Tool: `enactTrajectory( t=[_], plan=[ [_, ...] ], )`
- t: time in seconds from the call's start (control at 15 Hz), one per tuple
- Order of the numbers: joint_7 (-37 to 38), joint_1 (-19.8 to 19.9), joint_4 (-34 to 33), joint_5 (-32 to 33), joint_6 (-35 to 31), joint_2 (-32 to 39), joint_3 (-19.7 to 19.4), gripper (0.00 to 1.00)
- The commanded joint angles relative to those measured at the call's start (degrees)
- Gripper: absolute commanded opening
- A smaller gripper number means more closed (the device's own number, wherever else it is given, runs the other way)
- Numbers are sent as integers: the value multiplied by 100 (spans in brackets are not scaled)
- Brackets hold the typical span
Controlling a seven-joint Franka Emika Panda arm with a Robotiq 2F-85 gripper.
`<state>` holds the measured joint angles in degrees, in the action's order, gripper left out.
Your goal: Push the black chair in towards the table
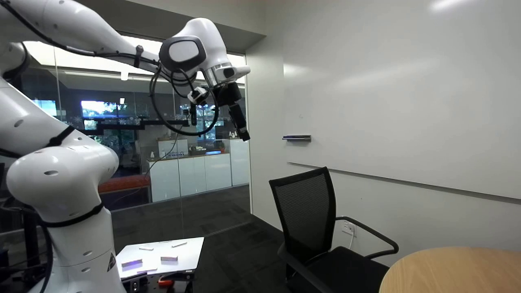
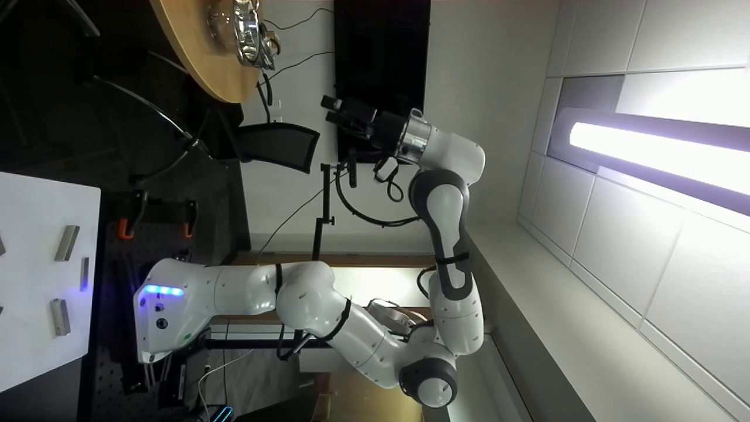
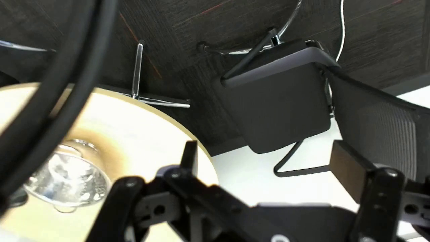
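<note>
The black chair (image 1: 305,211) stands upright beside the round table (image 1: 452,268), its seat facing the table and its mesh backrest away from it. Both also show in an exterior view, the chair's backrest (image 2: 278,143) and the table edge (image 2: 193,44). In the wrist view the seat (image 3: 282,101) is apart from the tan tabletop (image 3: 144,134), with dark floor between. My gripper (image 1: 244,136) is in the air above the chair, clear of it; it also shows in an exterior view (image 2: 329,109). In the wrist view my gripper (image 3: 268,159) has its fingers wide apart with nothing between them.
A shiny metal-and-glass bowl (image 2: 246,35) stands on the table and shows in the wrist view (image 3: 67,178). A whiteboard wall (image 1: 386,101) is behind the chair. A white board (image 1: 163,254) with several small blocks lies near the robot base. A dark screen (image 2: 381,53) hangs on a wall.
</note>
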<state>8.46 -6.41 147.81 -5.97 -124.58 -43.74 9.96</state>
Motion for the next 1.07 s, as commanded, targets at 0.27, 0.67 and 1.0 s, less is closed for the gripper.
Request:
enactTrajectory(
  t=[0.27, 0.67, 1.0],
  plan=[
    [-483, -590, -2017, 258, 158, 2163, 544, 100],
    [-969, -893, -3520, 430, 424, 3682, 774, 100],
    [-1048, -969, -3657, 380, 290, 3934, 754, 100]
  ],
)
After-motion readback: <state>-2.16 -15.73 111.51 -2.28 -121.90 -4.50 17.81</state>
